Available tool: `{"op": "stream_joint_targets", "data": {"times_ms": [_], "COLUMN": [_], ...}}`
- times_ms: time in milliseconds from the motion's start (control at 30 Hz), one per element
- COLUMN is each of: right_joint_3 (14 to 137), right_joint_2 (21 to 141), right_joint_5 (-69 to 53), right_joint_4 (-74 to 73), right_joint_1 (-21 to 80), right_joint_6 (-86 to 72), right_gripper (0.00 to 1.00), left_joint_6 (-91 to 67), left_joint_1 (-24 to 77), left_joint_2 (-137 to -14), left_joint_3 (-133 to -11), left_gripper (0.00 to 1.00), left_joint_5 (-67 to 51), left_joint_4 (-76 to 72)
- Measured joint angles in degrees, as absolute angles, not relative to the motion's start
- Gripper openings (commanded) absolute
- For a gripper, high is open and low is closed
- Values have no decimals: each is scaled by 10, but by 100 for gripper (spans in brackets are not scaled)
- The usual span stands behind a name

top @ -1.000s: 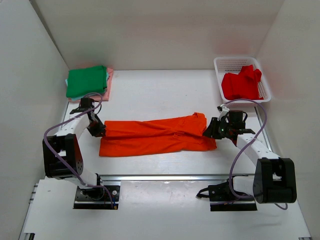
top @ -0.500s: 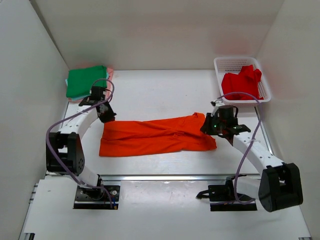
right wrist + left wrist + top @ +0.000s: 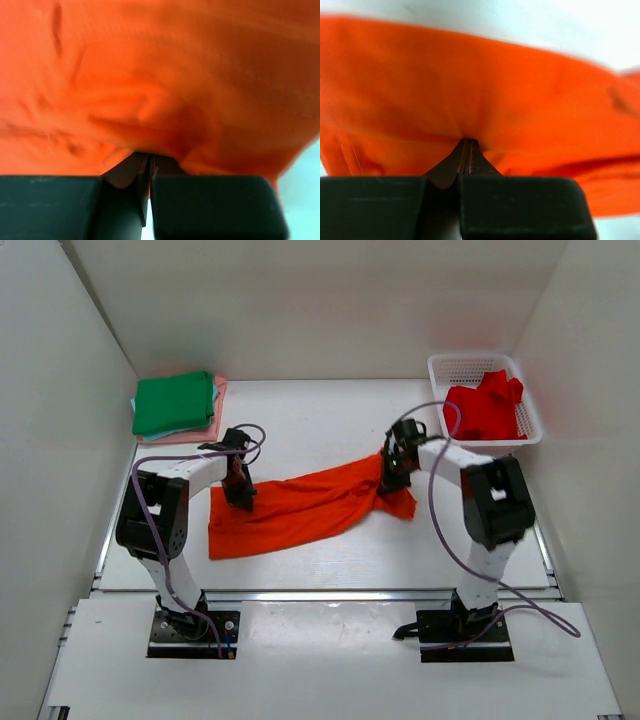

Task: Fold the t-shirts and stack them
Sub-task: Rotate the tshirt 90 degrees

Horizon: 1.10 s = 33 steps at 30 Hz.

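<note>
A bright orange t-shirt lies stretched across the middle of the table. My left gripper is shut on its far left edge, and the cloth puckers into the closed fingertips. At the shirt's right end my right gripper is shut on the fabric, which bunches and lifts there. A deeper red t-shirt sits crumpled in the white mesh basket. A folded green t-shirt lies on top of a pink one at the back left.
The basket stands at the back right corner against the wall. White walls close the table on three sides. A metal rail runs along the near edge just beyond both arm bases.
Both grippers moved inward along the shirt's far edge and closed on it. The shirt's right end has been pulled up and back, so the cloth now lies slanted and bunched.
</note>
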<state>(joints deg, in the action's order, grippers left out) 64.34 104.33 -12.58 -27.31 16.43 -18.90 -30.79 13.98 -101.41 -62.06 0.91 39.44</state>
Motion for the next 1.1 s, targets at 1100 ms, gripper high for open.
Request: {"op": "stream_joint_targets", "data": {"times_ms": [1100], "right_joint_3": [729], "right_joint_2": [1028], "right_joint_5": [-216], "right_joint_4": [-154], "right_joint_1": [430], "right_joint_6": [-174], "right_gripper": [0], "left_joint_6": [-379], "left_joint_1": [112], "left_joint_2": [-824], "left_joint_3": [-472], "left_gripper": [0], "left_joint_5": [-116], "left_joint_4": [392]}}
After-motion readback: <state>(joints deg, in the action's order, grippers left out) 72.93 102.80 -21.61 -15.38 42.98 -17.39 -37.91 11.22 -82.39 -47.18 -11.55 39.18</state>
